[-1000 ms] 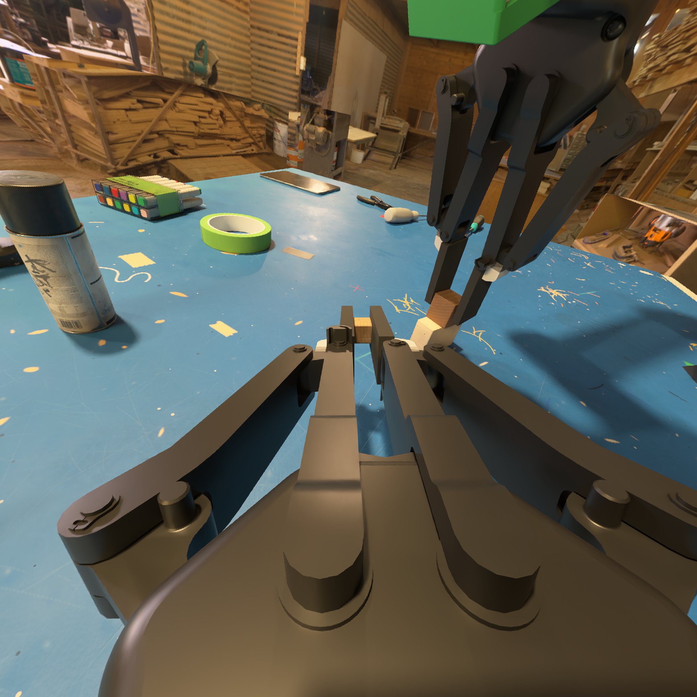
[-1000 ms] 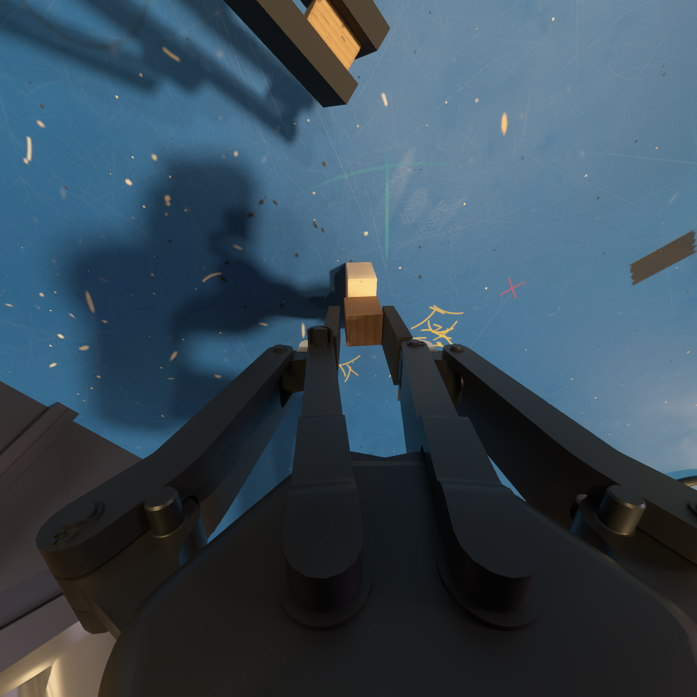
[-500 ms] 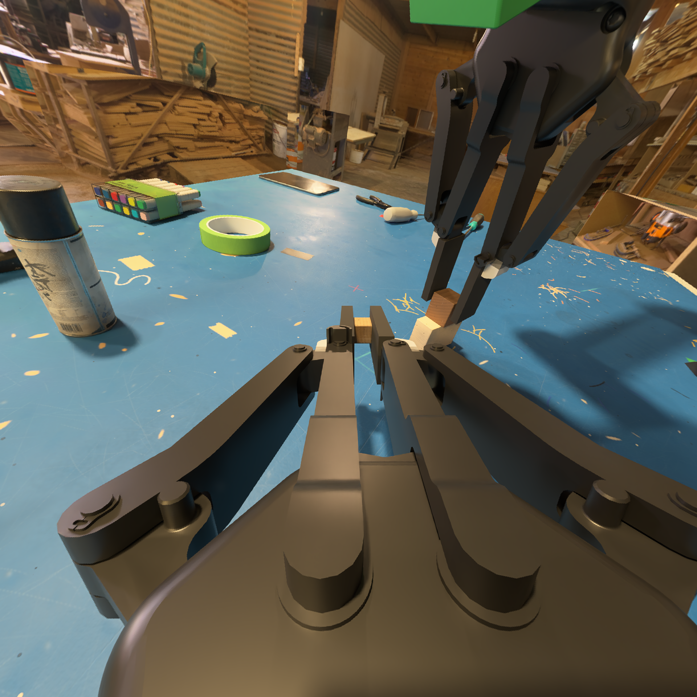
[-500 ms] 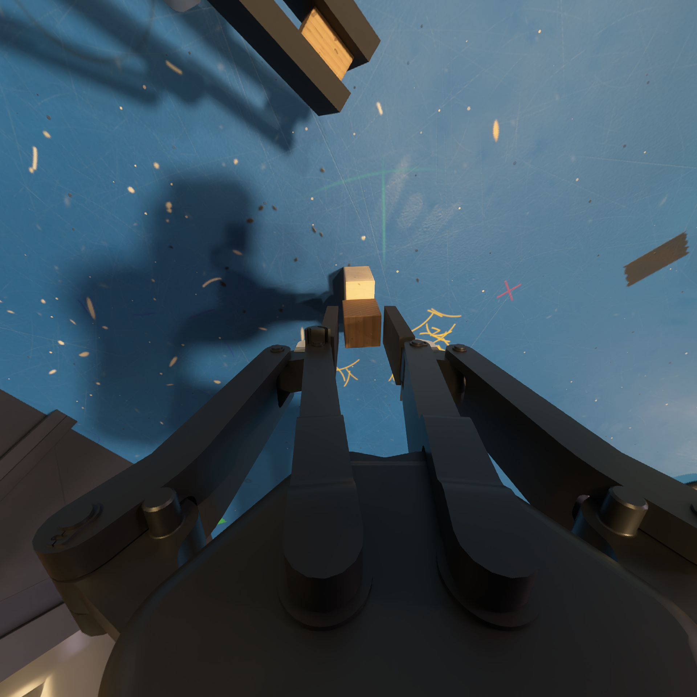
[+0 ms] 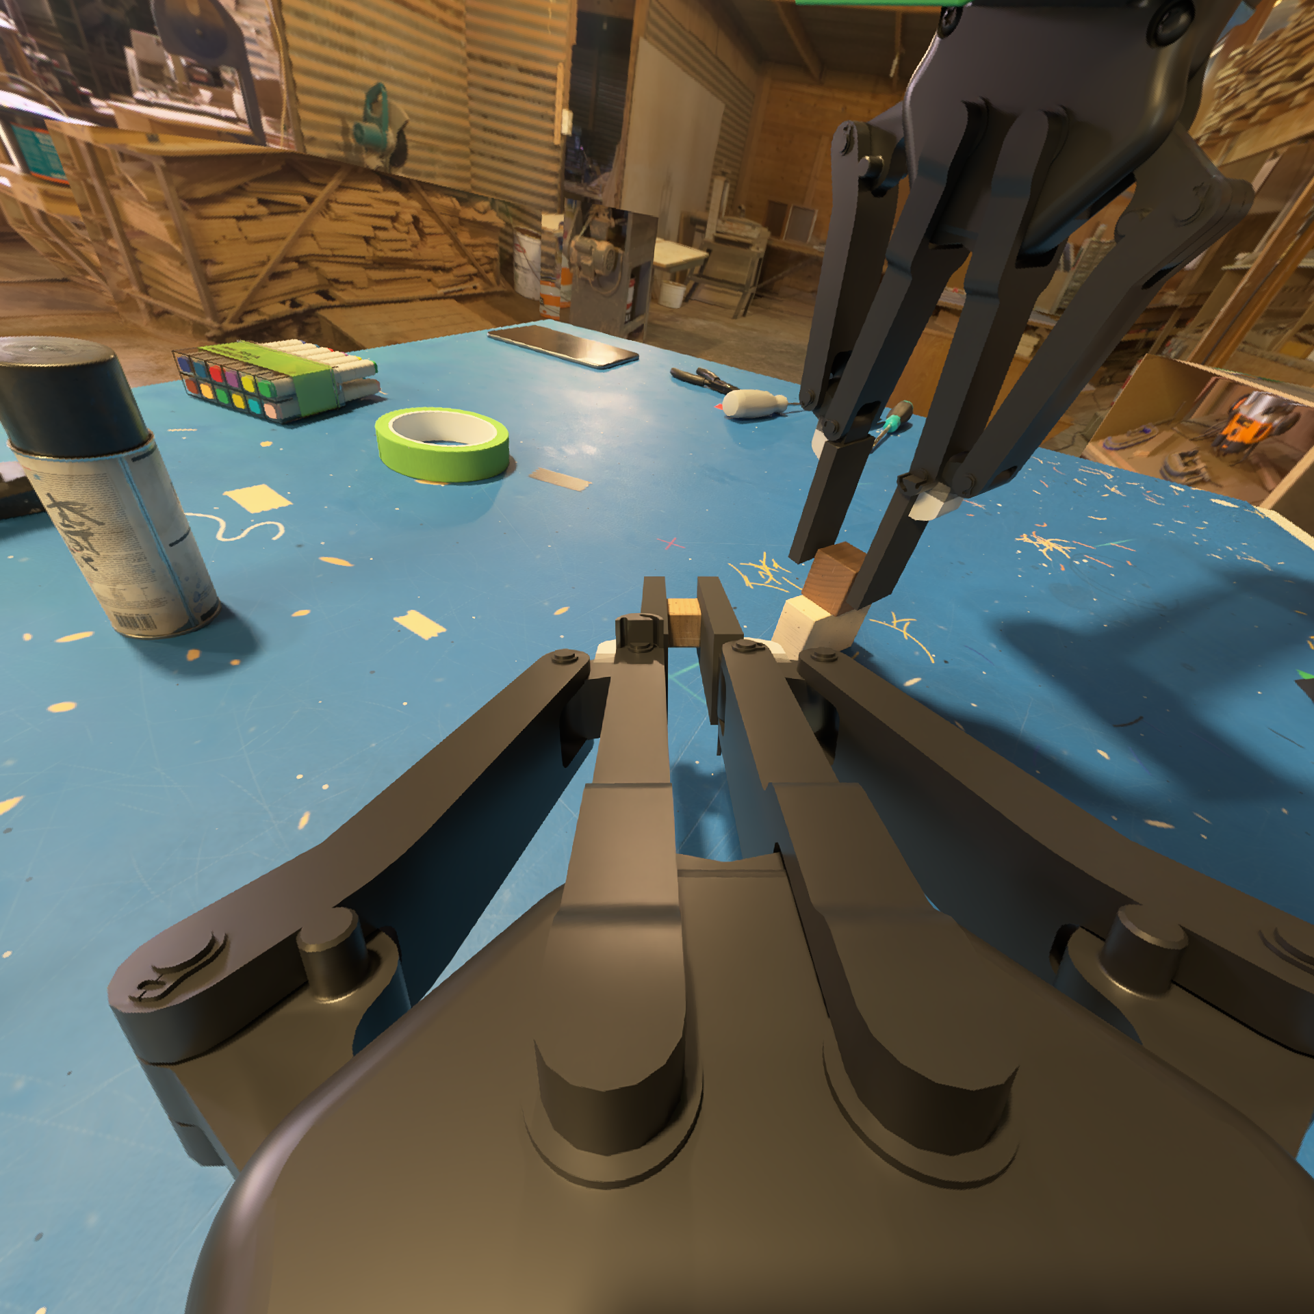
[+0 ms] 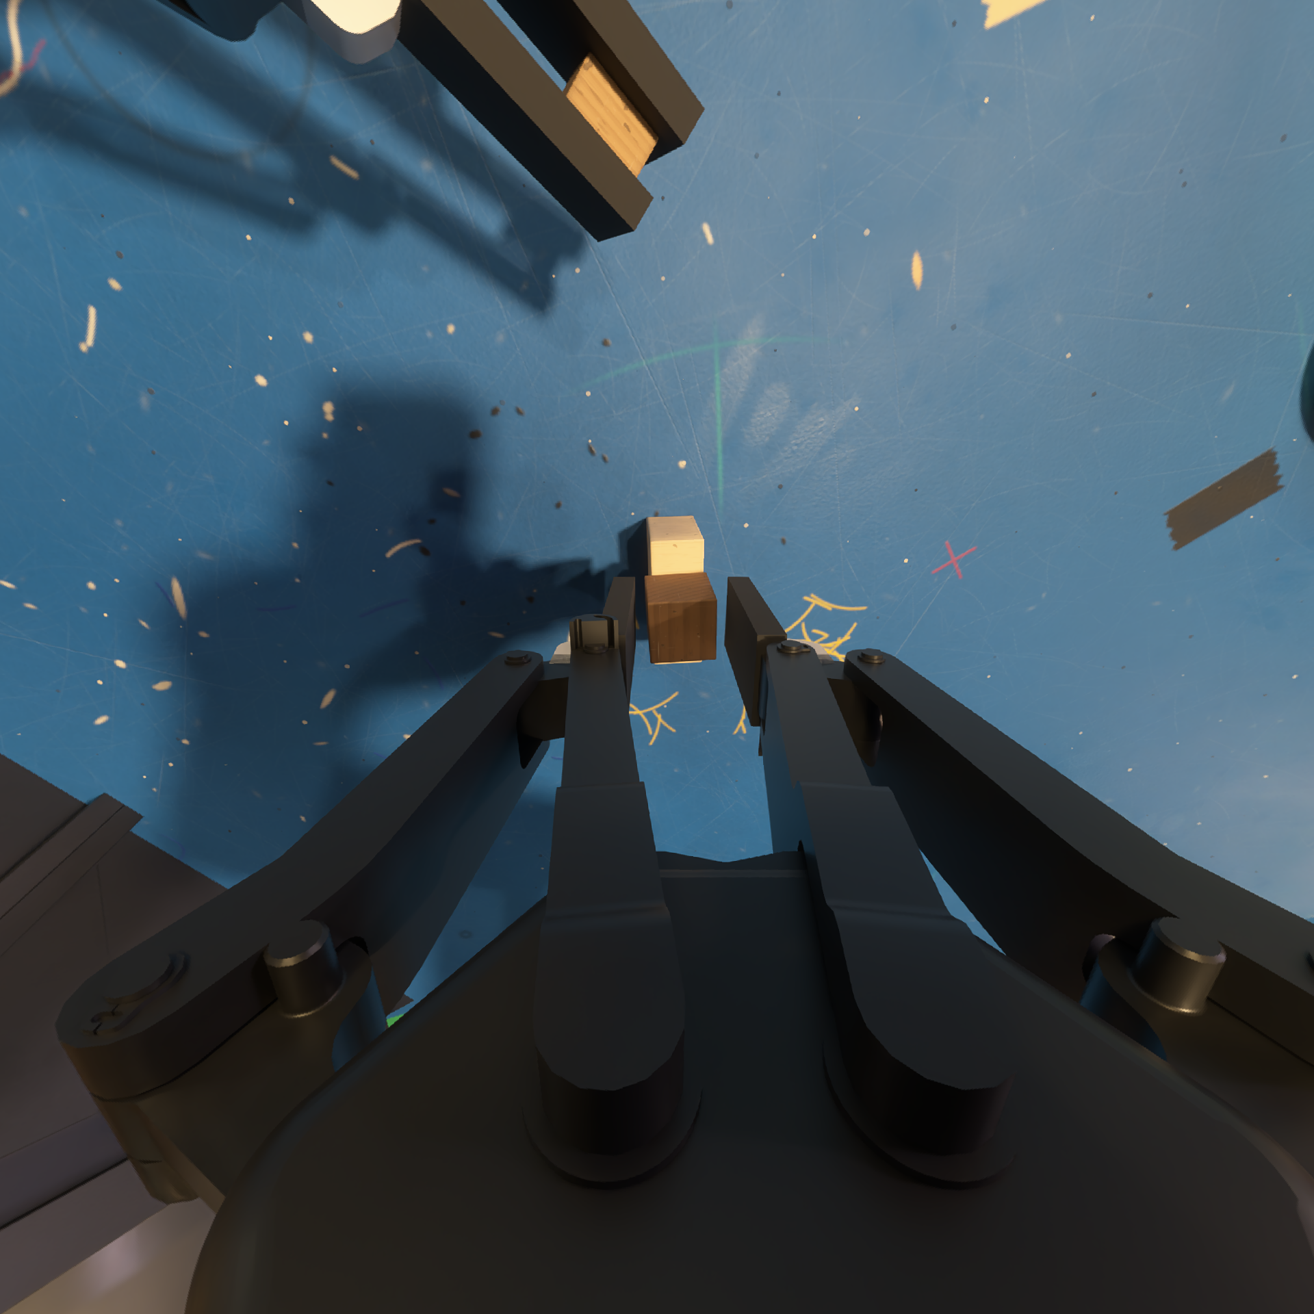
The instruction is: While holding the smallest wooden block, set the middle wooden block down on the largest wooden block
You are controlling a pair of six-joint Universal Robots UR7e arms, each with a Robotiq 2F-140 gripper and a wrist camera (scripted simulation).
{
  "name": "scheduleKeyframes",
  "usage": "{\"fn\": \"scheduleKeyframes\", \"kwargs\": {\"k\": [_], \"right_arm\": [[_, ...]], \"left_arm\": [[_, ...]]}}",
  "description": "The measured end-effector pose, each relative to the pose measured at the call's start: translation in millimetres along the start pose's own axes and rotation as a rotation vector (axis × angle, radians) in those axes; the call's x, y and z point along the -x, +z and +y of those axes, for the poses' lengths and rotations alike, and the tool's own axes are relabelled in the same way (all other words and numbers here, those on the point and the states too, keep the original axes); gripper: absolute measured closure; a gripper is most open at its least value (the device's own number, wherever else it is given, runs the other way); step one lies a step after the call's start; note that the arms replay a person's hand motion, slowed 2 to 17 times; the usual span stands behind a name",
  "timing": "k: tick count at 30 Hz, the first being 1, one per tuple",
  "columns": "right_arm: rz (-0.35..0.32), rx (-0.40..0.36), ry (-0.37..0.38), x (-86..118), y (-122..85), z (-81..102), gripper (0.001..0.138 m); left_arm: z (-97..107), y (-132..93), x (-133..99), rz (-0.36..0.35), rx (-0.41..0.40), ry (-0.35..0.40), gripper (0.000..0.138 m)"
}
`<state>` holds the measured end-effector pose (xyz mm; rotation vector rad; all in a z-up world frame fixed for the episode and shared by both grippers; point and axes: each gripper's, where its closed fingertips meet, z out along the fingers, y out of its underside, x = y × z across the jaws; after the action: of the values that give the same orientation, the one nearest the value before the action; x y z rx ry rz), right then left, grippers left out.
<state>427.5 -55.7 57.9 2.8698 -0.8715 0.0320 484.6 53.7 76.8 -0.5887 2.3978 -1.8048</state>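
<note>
My left gripper [image 5: 682, 597] is shut on the smallest block [image 5: 684, 621], light wood, and holds it above the blue table [image 5: 355, 711]. It also shows at the top of the right wrist view [image 6: 650, 167], with the small block [image 6: 611, 117] between its fingers. The dark brown middle block [image 6: 680, 618] rests on the pale largest block [image 6: 674, 544], which stands on the table. My right gripper [image 6: 680, 590] is open and straddles the brown block, with a gap on each side. In the left wrist view the stack, brown block [image 5: 833, 584] on pale block [image 5: 803, 621], stands just right of my left fingertips, under the right gripper [image 5: 835, 576].
A spray can [image 5: 99, 490] stands at the left. A green tape roll [image 5: 442, 444], a marker set [image 5: 274, 379], a phone [image 5: 565, 348], pliers [image 5: 700, 379] and a screwdriver [image 5: 892, 419] lie toward the far edge.
My right gripper's fingers have spread off the brown block and lifted a little. The brown block stays on the pale block. My left gripper has kept its hold and place.
</note>
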Motion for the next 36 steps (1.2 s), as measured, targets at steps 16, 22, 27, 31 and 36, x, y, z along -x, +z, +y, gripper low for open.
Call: {"fn": "scheduleKeyframes", "kwargs": {"k": [16, 22, 27, 31, 36], "right_arm": [[-0.001, -0.022, 0.010, 0.2, 2.8, 1.9, 0.099], [-0.003, -0.041, 0.010, 1.0, 3.4, 1.7, 0.099], [-0.006, -0.065, 0.012, 2.0, 2.9, 0.5, 0.098], [-0.007, -0.089, 0.020, 2.0, 1.9, -0.5, 0.096], [-0.013, -0.127, 0.035, 2.2, -0.4, -2.8, 0.092]], "left_arm": [[-0.3, -0.2, -1.0, -0.001, -0.003, 0.010, 0.126], [-0.4, -0.2, -1.4, -0.002, -0.004, 0.014, 0.126], [-0.4, -0.2, -1.6, -0.003, -0.004, 0.017, 0.126], [-0.4, -0.2, -1.8, -0.003, -0.004, 0.019, 0.126], [-0.3, -0.2, -2.1, -0.003, -0.004, 0.021, 0.126]]}}
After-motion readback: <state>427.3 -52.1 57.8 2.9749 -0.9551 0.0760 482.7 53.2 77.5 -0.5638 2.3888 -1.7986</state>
